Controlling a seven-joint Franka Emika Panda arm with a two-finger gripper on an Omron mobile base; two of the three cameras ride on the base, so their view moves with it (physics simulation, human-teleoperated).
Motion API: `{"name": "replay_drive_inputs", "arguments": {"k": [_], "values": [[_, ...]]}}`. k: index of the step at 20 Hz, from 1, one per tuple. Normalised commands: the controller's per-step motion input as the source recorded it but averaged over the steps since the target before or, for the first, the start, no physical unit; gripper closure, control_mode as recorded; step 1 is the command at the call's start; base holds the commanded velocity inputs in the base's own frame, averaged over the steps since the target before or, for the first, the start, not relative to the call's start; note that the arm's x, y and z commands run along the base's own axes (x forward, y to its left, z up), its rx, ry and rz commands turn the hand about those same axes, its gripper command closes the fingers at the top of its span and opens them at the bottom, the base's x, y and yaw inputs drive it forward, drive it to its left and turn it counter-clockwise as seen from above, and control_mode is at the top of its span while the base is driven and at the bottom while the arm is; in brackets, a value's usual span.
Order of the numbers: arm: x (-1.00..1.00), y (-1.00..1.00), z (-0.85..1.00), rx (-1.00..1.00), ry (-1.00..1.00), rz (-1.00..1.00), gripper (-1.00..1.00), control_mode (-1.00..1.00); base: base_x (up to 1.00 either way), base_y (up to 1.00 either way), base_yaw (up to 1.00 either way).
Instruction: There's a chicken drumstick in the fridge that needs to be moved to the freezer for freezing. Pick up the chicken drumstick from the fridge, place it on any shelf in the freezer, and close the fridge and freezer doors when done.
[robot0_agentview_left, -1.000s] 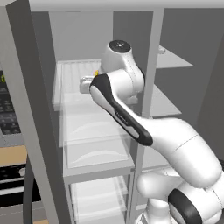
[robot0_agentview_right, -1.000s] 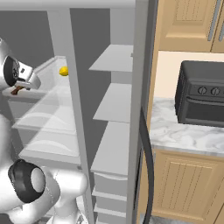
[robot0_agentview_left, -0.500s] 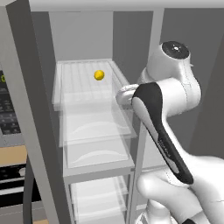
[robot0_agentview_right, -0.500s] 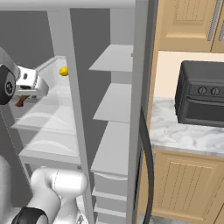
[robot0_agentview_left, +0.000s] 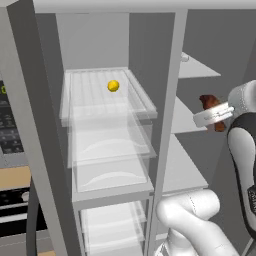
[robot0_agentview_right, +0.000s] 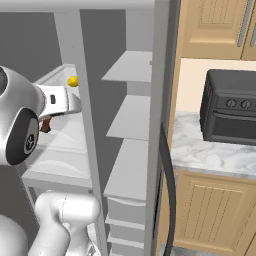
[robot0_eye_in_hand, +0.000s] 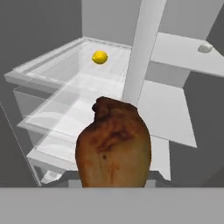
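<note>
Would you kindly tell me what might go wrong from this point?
The brown chicken drumstick hangs clamped in the white gripper, over no shelf; a slip would drop it. The grey vertical divider stands beside it, so a swing across may clip it. The yellow lemon on the clear shelf seems safely distant.

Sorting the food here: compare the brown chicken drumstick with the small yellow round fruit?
The brown chicken drumstick is dark, lumpy and held in the gripper, off any shelf. The small yellow round fruit is bright, smooth and rests on the top clear shelf. The drumstick looks bigger.
</note>
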Motion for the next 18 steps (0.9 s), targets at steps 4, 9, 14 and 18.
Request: {"name": "replay_drive_inputs", "arguments": {"k": [4, 9, 14, 18], "values": [[0.00, -0.53, 0.59, -0.02, -0.13, 0.00, 1.00, -1.00, 0.00, 0.00, 0.00], [0.03, -0.42, 0.45, 0.00, 0.00, -0.01, 1.00, -1.00, 0.00, 0.00, 0.00], [0.42, -0.31, 0.05, 0.00, -0.05, -0.04, 1.00, -1.00, 0.00, 0.00, 0.00], [0.58, -0.09, -0.08, 0.00, -0.26, 0.00, 1.00, -1.00, 0.00, 0.00, 0.00]]}}
